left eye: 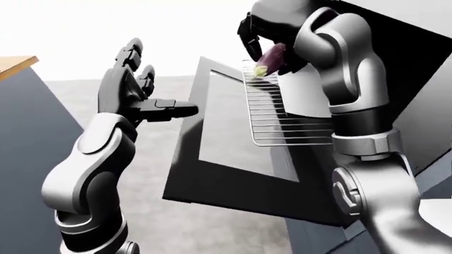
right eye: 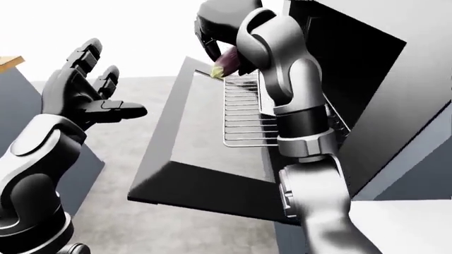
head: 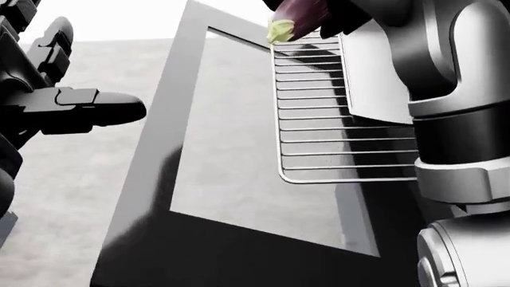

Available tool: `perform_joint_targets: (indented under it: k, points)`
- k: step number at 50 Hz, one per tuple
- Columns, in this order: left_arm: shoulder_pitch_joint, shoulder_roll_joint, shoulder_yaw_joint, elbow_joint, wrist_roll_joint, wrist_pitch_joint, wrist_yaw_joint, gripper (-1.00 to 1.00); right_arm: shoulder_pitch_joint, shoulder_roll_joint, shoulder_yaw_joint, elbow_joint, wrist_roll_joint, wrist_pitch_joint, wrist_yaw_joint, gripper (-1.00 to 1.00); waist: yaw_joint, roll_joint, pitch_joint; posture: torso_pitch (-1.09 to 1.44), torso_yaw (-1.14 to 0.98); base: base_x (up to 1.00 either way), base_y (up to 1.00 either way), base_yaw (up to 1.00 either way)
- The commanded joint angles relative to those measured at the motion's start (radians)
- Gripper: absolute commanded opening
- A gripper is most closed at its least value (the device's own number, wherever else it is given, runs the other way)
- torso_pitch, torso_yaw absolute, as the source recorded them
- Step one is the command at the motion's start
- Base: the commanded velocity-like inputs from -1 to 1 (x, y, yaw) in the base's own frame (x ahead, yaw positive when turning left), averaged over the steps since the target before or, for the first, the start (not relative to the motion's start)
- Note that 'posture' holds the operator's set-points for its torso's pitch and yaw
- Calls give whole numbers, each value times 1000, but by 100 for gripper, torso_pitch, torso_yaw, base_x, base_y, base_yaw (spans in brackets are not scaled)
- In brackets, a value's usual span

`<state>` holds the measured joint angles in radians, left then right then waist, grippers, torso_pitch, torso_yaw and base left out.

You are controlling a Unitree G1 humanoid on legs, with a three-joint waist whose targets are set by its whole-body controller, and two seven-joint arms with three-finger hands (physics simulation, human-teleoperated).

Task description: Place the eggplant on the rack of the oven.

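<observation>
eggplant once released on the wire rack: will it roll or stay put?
The eggplant looks rounded and tapered, so it may roll a little, likely curving toward its green stem end. The rack has parallel wires with gaps, which could cradle it. Its glossy skin suggests a slippery hold in the right hand, so a low release seems safer.

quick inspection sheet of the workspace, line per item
surface: oven door hangs open, wire rack pulled out above it
job's things: eggplant over the rack's far end, not yet released
clutter: nothing seen
hands: right hand shut on the eggplant; left hand open, empty, left of the door
cables: nothing seen
surroundings: grey floor; wooden-topped counter at left edge
</observation>
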<state>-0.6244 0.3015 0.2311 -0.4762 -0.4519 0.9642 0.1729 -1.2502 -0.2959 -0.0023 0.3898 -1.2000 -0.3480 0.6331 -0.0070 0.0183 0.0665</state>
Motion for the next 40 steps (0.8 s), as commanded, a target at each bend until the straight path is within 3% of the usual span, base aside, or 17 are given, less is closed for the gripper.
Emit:
perform_joint_targets:
  k: [1, 4, 5, 6, 7, 9, 14, 17, 21, 23, 24, 25, 27, 29, 34, 35, 40]
  points:
    - [-24, 13, 14, -16, 6, -31, 1, 100, -42, -3, -9, -25, 8, 5, -20, -100, 2, -1, -22, 0, 0, 41, 0, 0]
    - [-24, 13, 14, -14, 6, -34, 0, 100, -44, -2, -7, -20, 7, 3, -24, -100, -11, 64, -40, 0, 0, 41, 0, 0]
    - [-25, 13, 15, -16, 5, -30, 1, 100, -44, -1, -8, -20, 7, 3, -24, -100, -12, 98, -70, 0, 0, 41, 0, 0]
    - [-24, 13, 14, -15, 6, -33, 1, 100, -45, -2, -7, -20, 7, 3, -23, -100, -2, 65, -28, 0, 0, 40, 0, 0]
    - [-23, 13, 14, -15, 7, -34, 1, 100, -45, -2, -8, -22, 7, 4, -22, -100, -13, 83, -15, 0, 0, 40, 0, 0]
    - [-23, 14, 14, -17, 6, -32, 0, 100, -39, -1, -7, -25, 1, 5, -34, -100, -5, 71, -24, 0, 0, 24, 0, 0]
    - [-24, 14, 16, -24, 4, -23, 3, 100, -35, 1, -6, -27, -2, 0, -38, -100, -12, 27, -4, 0, 0, 0, 0, 0]
    - [-24, 14, 17, -25, 3, -22, 4, 100, -39, -1, -8, -22, -5, 0, -42, -100, -18, 12, -43, 0, 0, -17, -23, 0]
    - [-25, 15, 17, -25, 2, -22, 5, 100, -47, -4, -8, -18, -5, -2, -42, -100, -22, 17, -56, 0, 0, -15, -39, 0]
    - [-25, 13, 16, -27, 0, -21, 6, 100, -51, -5, -7, -14, -9, -3, -50, -100, -31, -50, -45, 0, 0, 0, 0, 0]
    - [-24, 14, 16, -26, 1, -23, 5, 100, -50, -7, -6, -13, -11, -5, -52, -100, -44, -60, -30, 0, 0, 0, 0, 0]
    - [-23, 14, 17, -25, 1, -25, 5, 100, -51, -9, -8, -13, -11, -6, -52, -100, -22, -17, -33, 0, 0, 0, 0, 0]
    - [-23, 13, 13, -22, 3, -28, 5, 100, -62, -17, -12, 0, -14, -4, -57, -100, -17, -29, -28, 0, 0, 0, 0, 0]
    - [-25, 13, 14, -22, 2, -25, 5, 100, -63, -23, -14, 7, -17, -2, -61, -100, -9, -19, -16, 0, 0, 0, 0, 0]
    - [-23, 13, 14, -21, 4, -28, 4, 100, -67, -34, -18, 18, -19, 5, -64, -100, -12, 48, -8, 0, 0, 0, 0, 0]
    - [-22, 12, 12, -20, 5, -30, 3, 100, -70, -41, -19, 26, -21, 3, -68, -100, -14, 28, -11, 0, 0, 0, 0, 0]
    - [-22, 12, 11, -20, 7, -29, 2, 100, -79, -73, -32, 58, -32, 28, -74, -100, -5, -13, -37, 0, 0, 0, 0, 0]
